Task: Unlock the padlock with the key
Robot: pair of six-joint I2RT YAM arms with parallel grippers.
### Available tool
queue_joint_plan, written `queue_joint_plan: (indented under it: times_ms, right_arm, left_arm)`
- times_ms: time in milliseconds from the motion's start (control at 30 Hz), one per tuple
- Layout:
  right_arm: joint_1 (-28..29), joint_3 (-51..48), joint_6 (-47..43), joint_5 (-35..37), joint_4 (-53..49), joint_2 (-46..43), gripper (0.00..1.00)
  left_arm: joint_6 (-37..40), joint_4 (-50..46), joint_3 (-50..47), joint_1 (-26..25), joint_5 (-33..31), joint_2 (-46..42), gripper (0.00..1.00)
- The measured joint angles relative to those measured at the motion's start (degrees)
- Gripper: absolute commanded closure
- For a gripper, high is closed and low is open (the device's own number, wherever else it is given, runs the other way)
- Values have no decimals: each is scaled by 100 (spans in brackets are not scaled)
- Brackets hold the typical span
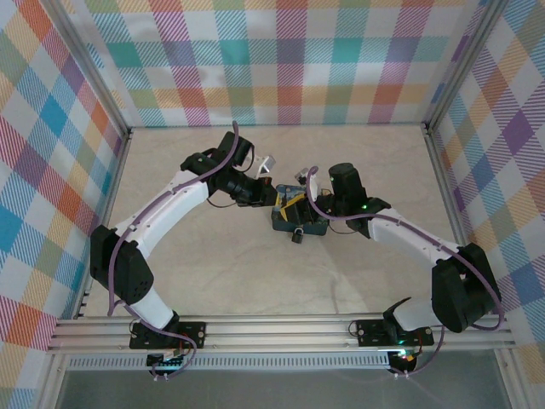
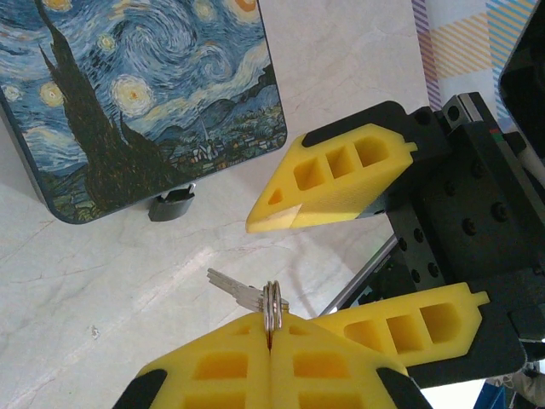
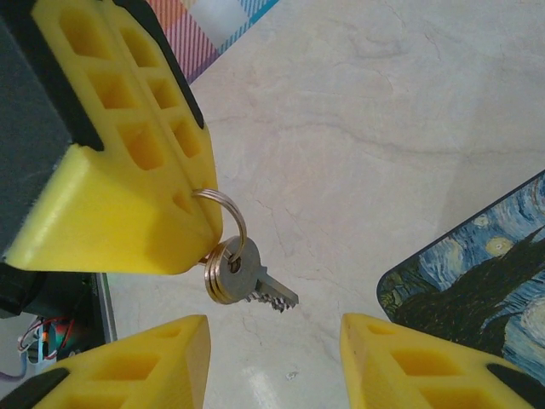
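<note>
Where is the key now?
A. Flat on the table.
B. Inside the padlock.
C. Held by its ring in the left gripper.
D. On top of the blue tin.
C: the left gripper is shut on the ring of the key, apart from the padlock beside the tin.

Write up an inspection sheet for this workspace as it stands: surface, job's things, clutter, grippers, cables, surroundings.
Surface: pale marbled tabletop, no spills seen.
Job's things: padlock lies on the tabletop at the tin's edge, not gripped; key hangs in the air from its ring.
Clutter: blue starry-night tin, lying flat.
Grippers: left gripper shut on the key's ring; right gripper open, holding nothing, close to the key.
Cables: purple cables run along both arms.
Surroundings: plaid cloth walls; aluminium rails at the near edge.
</note>
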Motion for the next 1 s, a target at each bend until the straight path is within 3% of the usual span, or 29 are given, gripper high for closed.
queue_joint_plan:
  times_ms: [1000]
  right_arm:
    - [0, 247, -219, 107, 37, 24, 58]
  left_arm:
    - [-225, -153, 302, 0, 63, 33, 100]
